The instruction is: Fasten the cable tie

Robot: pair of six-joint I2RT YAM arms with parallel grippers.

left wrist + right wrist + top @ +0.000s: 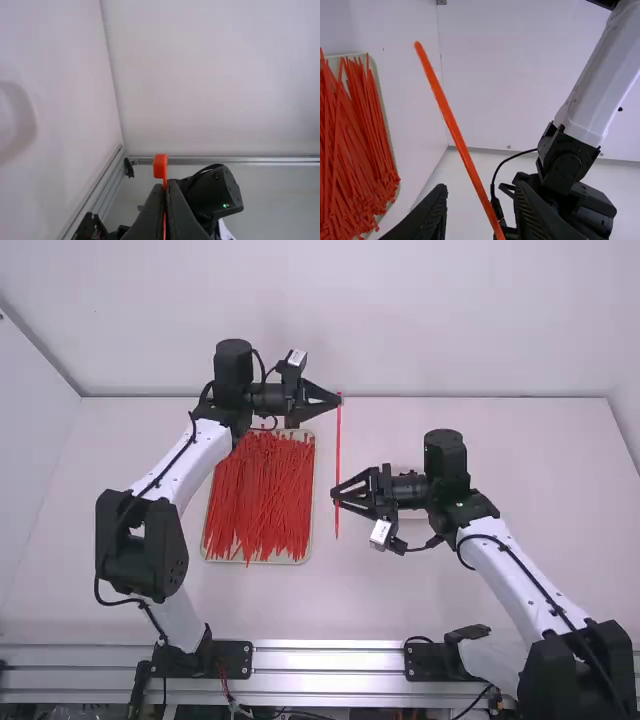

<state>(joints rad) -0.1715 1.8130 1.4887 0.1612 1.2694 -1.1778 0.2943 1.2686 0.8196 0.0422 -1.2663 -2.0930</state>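
L gripper (333,398) clenched on cable tie (338,450) head, far side. Tie runs far-to-near; tail sits betw. R gripper (338,493) spread fingers, ungripped. R arm nearer tail.

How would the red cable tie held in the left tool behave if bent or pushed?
Probably semi-stiff, not floppy: the cable tie runs straight though the left tool pinches only one end. Likely very light, being so thin.
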